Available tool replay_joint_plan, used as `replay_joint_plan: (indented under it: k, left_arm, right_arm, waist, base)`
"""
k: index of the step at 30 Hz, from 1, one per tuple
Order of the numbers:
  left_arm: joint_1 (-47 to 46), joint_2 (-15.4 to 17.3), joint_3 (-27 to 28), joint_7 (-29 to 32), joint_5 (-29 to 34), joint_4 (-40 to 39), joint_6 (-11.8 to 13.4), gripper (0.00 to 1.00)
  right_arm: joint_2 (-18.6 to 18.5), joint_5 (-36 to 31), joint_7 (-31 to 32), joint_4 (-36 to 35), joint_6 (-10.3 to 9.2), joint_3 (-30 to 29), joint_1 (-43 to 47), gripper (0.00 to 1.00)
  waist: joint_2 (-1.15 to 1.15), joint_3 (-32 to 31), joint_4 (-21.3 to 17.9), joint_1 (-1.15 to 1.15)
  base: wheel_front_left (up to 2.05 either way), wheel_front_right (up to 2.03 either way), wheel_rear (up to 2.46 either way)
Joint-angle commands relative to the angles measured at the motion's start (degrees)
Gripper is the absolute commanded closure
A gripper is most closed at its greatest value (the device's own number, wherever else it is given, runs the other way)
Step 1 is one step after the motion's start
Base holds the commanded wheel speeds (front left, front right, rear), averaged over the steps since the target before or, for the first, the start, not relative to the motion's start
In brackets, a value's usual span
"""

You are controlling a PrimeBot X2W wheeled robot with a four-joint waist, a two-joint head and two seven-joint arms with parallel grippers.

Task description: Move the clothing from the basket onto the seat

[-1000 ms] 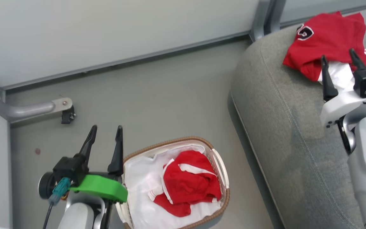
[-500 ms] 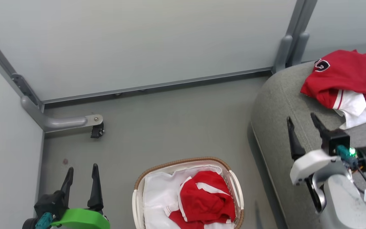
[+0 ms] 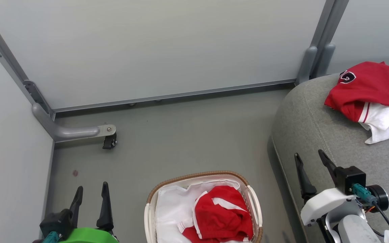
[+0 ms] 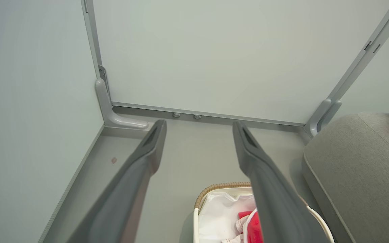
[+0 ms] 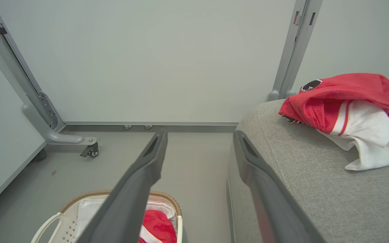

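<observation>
A small oval white basket [image 3: 194, 175] with a brown woven rim stood on a grey floor [image 3: 187, 135]. Inside it, on a white liner [image 3: 171, 209], lay a crumpled red garment [image 3: 223, 216] with white trim, toward the basket's right side. To the right of the basket rose a large grey seat [image 3: 316, 135]. On it, well beyond the basket, lay a second red garment [image 3: 366, 84] with white cloth spilling from under it. A black-and-white logo patch [image 3: 347, 77] showed on that garment, but its design was too small to read. Left of the basket, the left gripper [image 3: 92, 186] hung above the floor, fingers spread and empty. Right of the basket, over the seat's edge, the right gripper [image 3: 308, 153] likewise had its fingers spread, holding nothing. Beyond the basket to the left, a grey frame foot with a black caster [image 3: 109, 141] stood by a pale wall panel [image 3: 164, 50].
</observation>
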Motion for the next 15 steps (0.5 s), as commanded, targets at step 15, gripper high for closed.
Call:
replay_joint_plan:
  k: [15]
  left_arm:
    - [-0.1, 0.0, -0.6, 0.0, -0.6, 0.8, -0.1, 0.0]
  right_arm:
    - [-0.2, 0.8, -0.1, -0.2, -0.08, 2.0, 0.3, 0.0]
  waist:
    - [0.0, -0.1, -0.2, 0.0]
  base:
    - [0.0, 0.0, 0.0]
